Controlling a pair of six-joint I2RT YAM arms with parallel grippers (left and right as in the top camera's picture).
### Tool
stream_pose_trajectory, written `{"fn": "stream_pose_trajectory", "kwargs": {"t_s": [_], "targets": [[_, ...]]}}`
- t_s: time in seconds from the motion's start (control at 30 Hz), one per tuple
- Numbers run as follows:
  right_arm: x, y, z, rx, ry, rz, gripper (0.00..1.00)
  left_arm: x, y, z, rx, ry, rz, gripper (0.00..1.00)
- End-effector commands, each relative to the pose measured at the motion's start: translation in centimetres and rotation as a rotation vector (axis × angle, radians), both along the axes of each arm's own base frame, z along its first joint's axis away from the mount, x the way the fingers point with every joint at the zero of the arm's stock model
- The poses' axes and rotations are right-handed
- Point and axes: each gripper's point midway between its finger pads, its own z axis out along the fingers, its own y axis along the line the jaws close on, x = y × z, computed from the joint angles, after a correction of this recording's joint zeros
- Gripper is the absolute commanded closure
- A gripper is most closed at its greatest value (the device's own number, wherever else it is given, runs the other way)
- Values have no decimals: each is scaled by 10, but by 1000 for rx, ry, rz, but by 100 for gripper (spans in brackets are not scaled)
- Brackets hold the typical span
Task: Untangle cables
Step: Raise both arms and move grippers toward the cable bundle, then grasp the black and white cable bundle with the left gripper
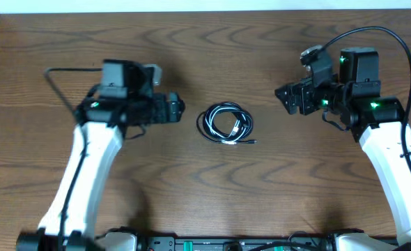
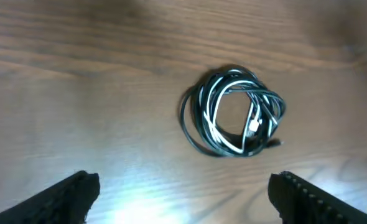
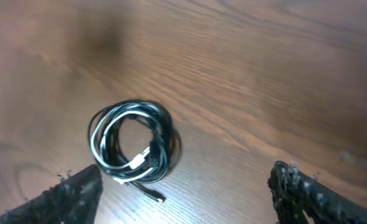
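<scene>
We see the cables (image 1: 226, 124) coiled on the table (image 1: 212, 42) between the left gripper (image 1: 177, 109) and right gripper (image 1: 285, 98), both standing open.

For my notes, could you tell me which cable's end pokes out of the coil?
A black cable; the white cable's plug lies tucked inside.

Surface (image 1: 205, 188): brown wood-grain finish, smooth, with a soft sheen; a bright patch of glare shows on it in the left wrist view. Cables (image 2: 207, 121): thin black and white cords with smooth, plastic-looking jackets, lightly glossy. Left gripper (image 2: 183, 193): black, matt. Right gripper (image 3: 186, 186): black, matt, rough and fuzzy along its edges. Arm shells (image 1: 87, 167): white, smooth, plastic-looking, with a slight gloss.
</scene>
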Motion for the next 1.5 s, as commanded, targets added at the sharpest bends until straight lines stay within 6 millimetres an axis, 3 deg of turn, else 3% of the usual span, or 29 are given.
{"fn": "stream_pose_trajectory", "kwargs": {"t_s": [0.0,0.13,0.27,0.37,0.5,0.73,0.93,1.03,1.13,1.47], "targets": [[8,-13,6,2,8,-110,21,20,-17,-25,15,53,77,15],[9,-18,4,11,31,-171,29,33,-43,-59,-25,134,133,26],[11,-26,1,12,56,-249,34,25,-59,-94,-25,256,180,30],[12,-26,-5,15,77,-260,37,18,-70,-109,-23,314,199,31],[15,-25,-23,8,131,-265,38,14,-79,-114,-10,323,193,36],[16,-9,-60,-7,233,-229,40,20,-74,-117,56,286,284,37],[19,-6,-69,-11,247,-221,38,24,-77,-122,42,290,327,37],[19,-6,-71,-12,250,-221,37,22,-77,-136,41,335,377,38],[19,-6,-71,-12,250,-221,37,18,-77,-154,39,399,443,56],[18,-2,-70,-4,254,-210,36,15,-84,-171,49,425,449,60]]}}
